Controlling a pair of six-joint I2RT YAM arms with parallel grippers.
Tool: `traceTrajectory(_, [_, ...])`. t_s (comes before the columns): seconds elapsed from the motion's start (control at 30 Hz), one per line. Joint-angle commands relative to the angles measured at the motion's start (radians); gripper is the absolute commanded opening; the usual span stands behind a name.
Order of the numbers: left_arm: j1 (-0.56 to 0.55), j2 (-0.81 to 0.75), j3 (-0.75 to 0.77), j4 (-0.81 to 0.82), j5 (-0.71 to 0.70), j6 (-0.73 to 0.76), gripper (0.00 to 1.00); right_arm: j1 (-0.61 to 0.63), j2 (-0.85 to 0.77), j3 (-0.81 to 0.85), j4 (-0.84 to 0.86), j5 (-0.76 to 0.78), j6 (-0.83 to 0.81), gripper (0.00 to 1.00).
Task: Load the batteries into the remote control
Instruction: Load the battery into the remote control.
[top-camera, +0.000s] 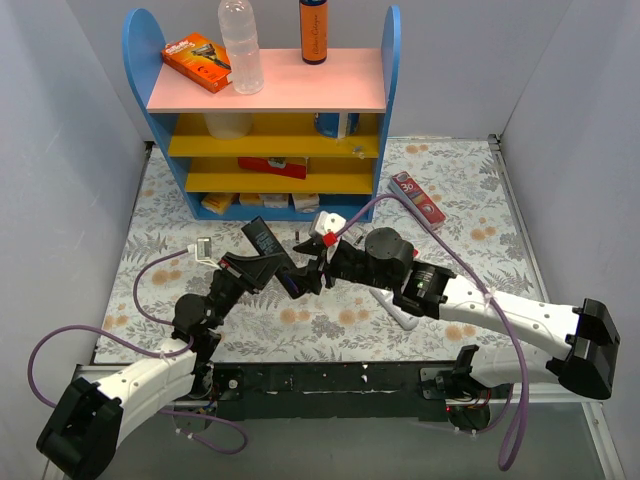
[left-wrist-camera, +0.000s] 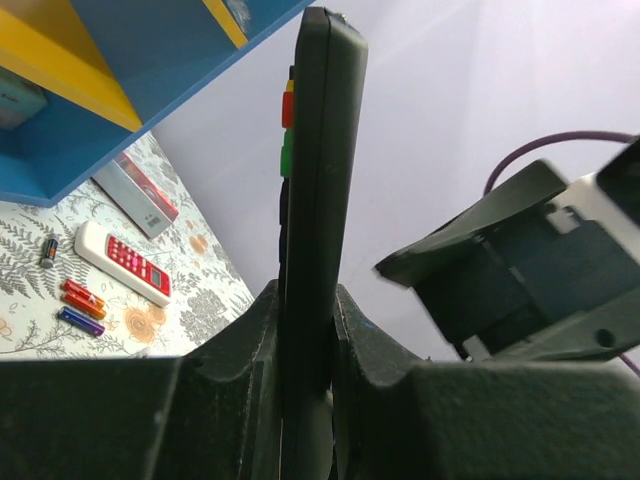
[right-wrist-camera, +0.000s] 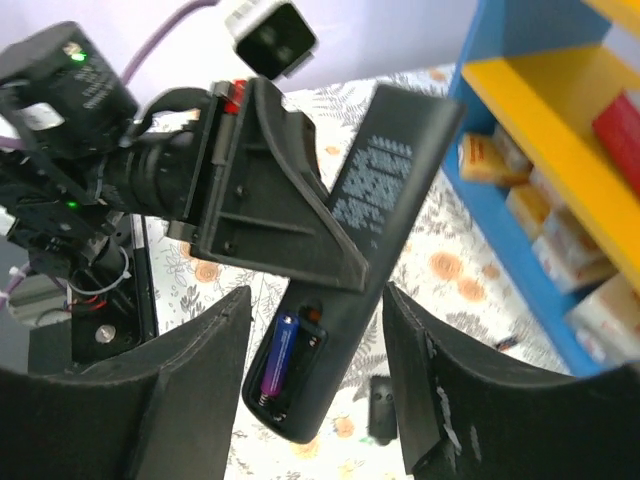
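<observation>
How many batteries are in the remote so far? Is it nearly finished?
About halfway. Done: one blue-purple cylindrical battery sits in the open compartment of the black plastic remote; the space beside it looks empty. In hand: the left claw grips that remote, with the open right claw around its end. Left: small red-orange and blue batteries lie loose.

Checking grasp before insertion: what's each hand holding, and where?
Left hand clamps the black remote front-to-back near mid-length, above its open battery bay. Right hand is open, straddling that end, holding nothing.
</observation>
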Motion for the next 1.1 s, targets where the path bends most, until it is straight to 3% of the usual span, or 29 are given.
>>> traceTrajectory(0.0, [0.000,-0.023,-0.007,0.024,0.049,0.005,0.00,0.000,-0.035,0.114,-0.140,-0.172,-0.228,0.63])
traceTrajectory(0.13, [0.000,-0.037,0.010,-0.011,0.070,0.018,0.00,0.000,-0.023,0.158,-0.232,-0.227,-0.339,0.69])
traceTrajectory(0.37, [0.000,-0.055,0.039,-0.082,0.093,0.032,0.00,0.002,0.020,0.226,-0.394,-0.308,-0.547,0.69])
traceTrajectory(0.47, [0.001,-0.057,0.053,-0.124,0.096,0.033,0.00,0.000,0.032,0.241,-0.419,-0.335,-0.593,0.64])
traceTrajectory(0.6, [0.001,-0.058,0.069,-0.141,0.108,0.041,0.00,0.000,0.064,0.273,-0.454,-0.350,-0.621,0.43])
traceTrajectory(0.7, [0.000,-0.058,0.076,-0.143,0.116,0.042,0.00,0.000,0.087,0.283,-0.467,-0.341,-0.636,0.36])
traceTrajectory(1.07, [0.001,-0.045,0.080,-0.123,0.125,0.039,0.00,0.000,0.132,0.290,-0.474,-0.313,-0.646,0.29])
